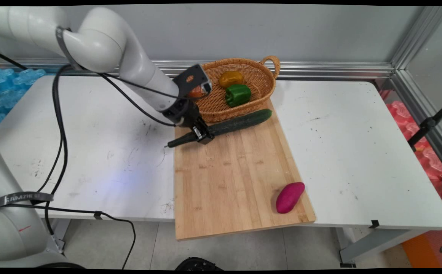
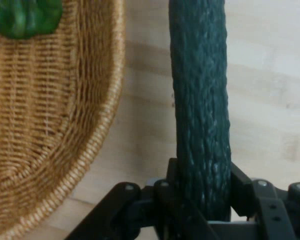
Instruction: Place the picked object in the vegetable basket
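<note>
- End effector (image 1: 201,133) is clamping the cucumber (image 1: 228,125) near its stem end, one finger on each side; the hand view is showing the dark bumpy skin wedged between them.
- Cucumber is lying long and slightly curved across the far corner of the board (image 1: 236,179), thin tip overhanging onto the table (image 1: 358,152), thick end sitting just beside the basket (image 1: 243,102).
- Grip is sitting well off-centre, so the long free end is probably going to sag or pivot if lifted.
- Basket is woven wicker, oval, looped handle; holding a yellow pepper (image 1: 230,78), a green pepper (image 1: 238,94) and something orange, mostly hidden behind the arm.
- Board is pale bamboo, flat, near edge hanging off the table.
- Purple sweet potato (image 1: 289,197) is resting smooth and oval at the board's near right corner, well apart from the end effector.
</note>
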You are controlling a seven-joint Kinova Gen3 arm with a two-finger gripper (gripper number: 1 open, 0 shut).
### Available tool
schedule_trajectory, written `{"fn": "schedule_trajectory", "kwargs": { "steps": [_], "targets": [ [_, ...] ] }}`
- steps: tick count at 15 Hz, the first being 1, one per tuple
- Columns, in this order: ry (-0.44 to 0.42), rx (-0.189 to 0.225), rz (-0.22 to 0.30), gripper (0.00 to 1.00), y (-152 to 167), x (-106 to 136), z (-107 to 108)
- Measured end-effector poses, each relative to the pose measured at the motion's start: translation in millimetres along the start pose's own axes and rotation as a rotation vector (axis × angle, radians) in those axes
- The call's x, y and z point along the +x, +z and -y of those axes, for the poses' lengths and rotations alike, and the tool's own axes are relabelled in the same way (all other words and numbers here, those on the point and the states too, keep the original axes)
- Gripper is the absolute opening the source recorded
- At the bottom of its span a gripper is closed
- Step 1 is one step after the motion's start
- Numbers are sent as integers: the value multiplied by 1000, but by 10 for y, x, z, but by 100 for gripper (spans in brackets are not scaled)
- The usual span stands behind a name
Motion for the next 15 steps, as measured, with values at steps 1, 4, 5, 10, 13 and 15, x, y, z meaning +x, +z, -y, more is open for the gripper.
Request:
{"fn": "schedule_trajectory", "kwargs": {
  "steps": [1, 4, 5, 10, 13, 15],
  "targets": [
    [7, -1, -6, 0, -89, 35, -14],
    [20, 5, -20, 0, -366, 115, -23],
    [23, 8, -22, 0, -428, 135, -20],
    [34, 37, -35, 0, -881, 305, 63],
    [34, 66, -51, 0, -1081, 423, 182],
    [36, 89, -66, 0, -1177, 516, 282]
  ]
}}
